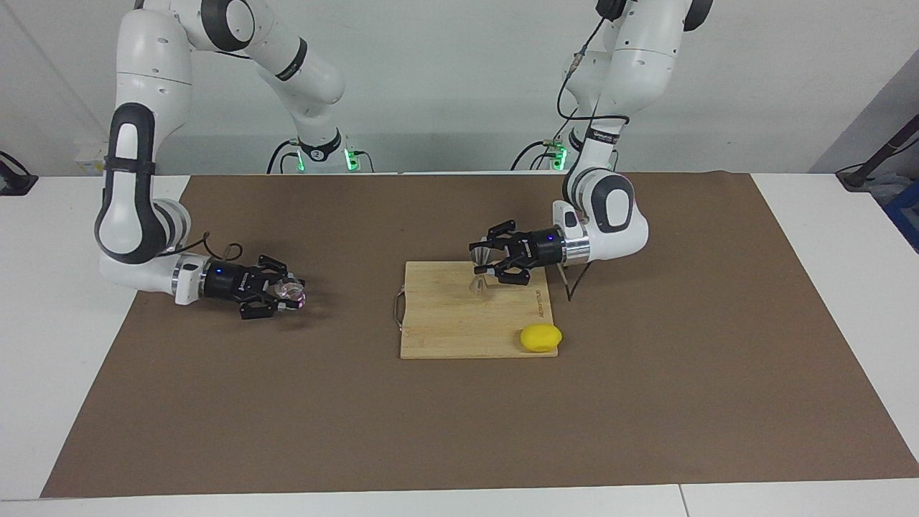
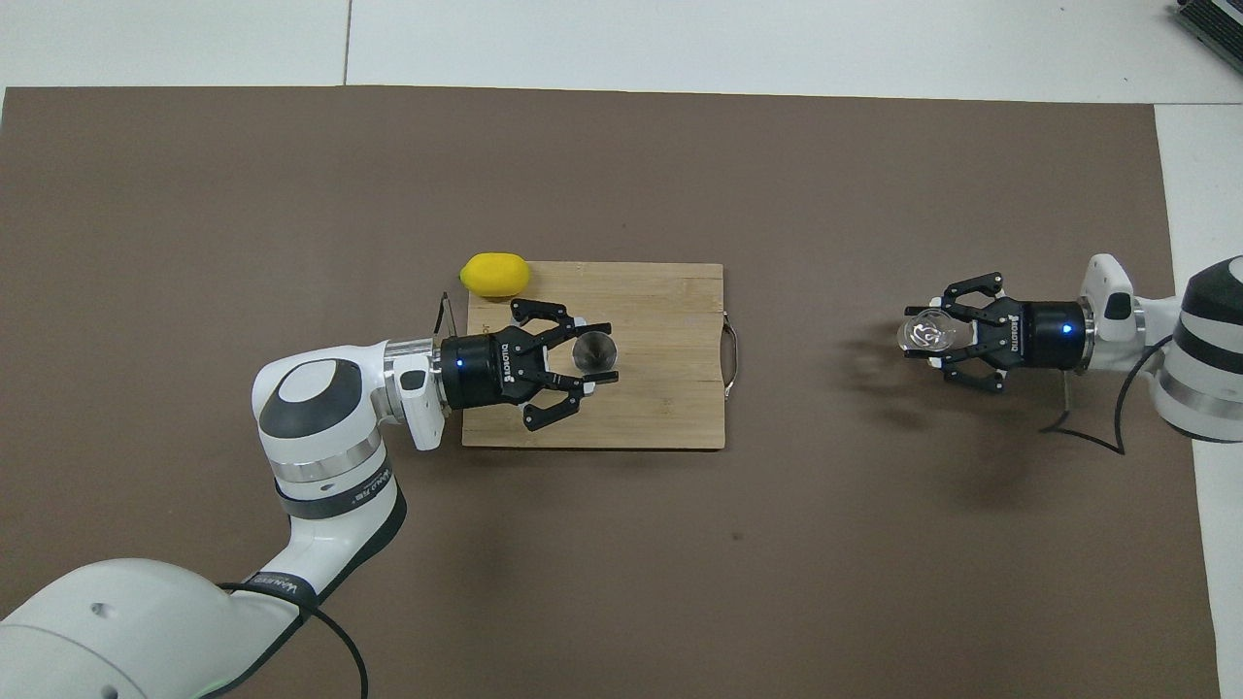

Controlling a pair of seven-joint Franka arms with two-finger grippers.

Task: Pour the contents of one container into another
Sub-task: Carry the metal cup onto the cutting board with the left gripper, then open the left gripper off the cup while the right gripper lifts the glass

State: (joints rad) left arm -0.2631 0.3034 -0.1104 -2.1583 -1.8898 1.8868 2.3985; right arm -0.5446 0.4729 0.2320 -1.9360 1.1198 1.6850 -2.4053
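Observation:
The grey steel jigger (image 1: 479,282) is held upright above the wooden cutting board (image 1: 459,327), its open top visible in the overhead view (image 2: 593,350). My left gripper (image 1: 482,263) reaches in level from the left arm's end and is shut on the jigger (image 2: 594,353). The clear glass cup (image 1: 290,291) is upright in my right gripper (image 1: 293,294), low over the brown mat toward the right arm's end of the table. It also shows in the overhead view (image 2: 927,335), with the right gripper (image 2: 923,337) shut on it. I cannot tell what the cup holds.
A yellow lemon (image 1: 540,338) lies on the board's corner farther from the robots, toward the left arm's end (image 2: 495,274). The board (image 2: 670,408) has a metal handle (image 2: 730,359) on the side toward the cup. A brown mat (image 1: 459,424) covers the table.

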